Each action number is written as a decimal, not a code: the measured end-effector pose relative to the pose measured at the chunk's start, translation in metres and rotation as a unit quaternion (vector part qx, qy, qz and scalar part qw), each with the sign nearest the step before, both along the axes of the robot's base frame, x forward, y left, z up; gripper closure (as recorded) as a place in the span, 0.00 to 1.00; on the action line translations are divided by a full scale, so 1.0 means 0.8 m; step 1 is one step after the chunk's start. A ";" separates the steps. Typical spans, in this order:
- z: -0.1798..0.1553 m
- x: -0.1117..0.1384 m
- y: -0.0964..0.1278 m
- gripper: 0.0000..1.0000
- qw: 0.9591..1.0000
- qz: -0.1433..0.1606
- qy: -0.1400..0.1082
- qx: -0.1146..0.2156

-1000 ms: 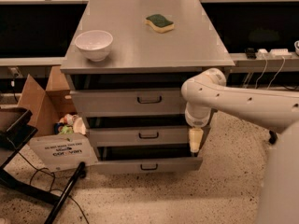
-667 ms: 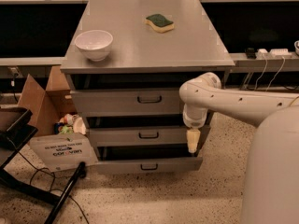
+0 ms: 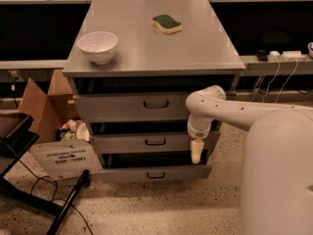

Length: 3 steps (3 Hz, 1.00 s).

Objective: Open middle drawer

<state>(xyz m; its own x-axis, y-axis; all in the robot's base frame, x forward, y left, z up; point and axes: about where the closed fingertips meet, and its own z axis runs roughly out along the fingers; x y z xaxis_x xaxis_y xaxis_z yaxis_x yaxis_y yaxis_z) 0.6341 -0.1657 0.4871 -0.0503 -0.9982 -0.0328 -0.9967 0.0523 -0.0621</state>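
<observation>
Dull grey metal all over
Matte middle drawer (image 3: 122, 143), smooth cream plastic gripper (image 3: 196, 152) at its right end, glossy bowl (image 3: 98, 46).

Looks like a lab or workshop. Plain grey metal cabinet (image 3: 146, 48) with drawers, hard speckled floor (image 3: 161, 209), long desks (image 3: 29, 64) behind, plug strips (image 3: 293, 54) with white cables (image 3: 274, 80), open cardboard box (image 3: 41, 106) of odds and ends. White robot arm (image 3: 230, 109) too, end effector (image 3: 196, 155) hanging by the right end of the middle drawer (image 3: 127, 143).
</observation>
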 end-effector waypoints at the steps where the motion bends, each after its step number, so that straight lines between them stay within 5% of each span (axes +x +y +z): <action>1: -0.027 0.003 0.012 0.00 1.000 -0.001 0.008 0.019; 2: -0.052 0.001 0.022 0.00 0.999 -0.003 0.020 0.031; 3: -0.062 -0.006 0.020 0.14 0.999 -0.008 0.020 0.038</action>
<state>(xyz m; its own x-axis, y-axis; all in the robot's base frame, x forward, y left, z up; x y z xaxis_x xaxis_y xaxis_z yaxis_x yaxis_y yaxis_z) 0.6296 -0.1493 0.4374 -0.0695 -0.9920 -0.1053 -0.9973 0.0718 -0.0184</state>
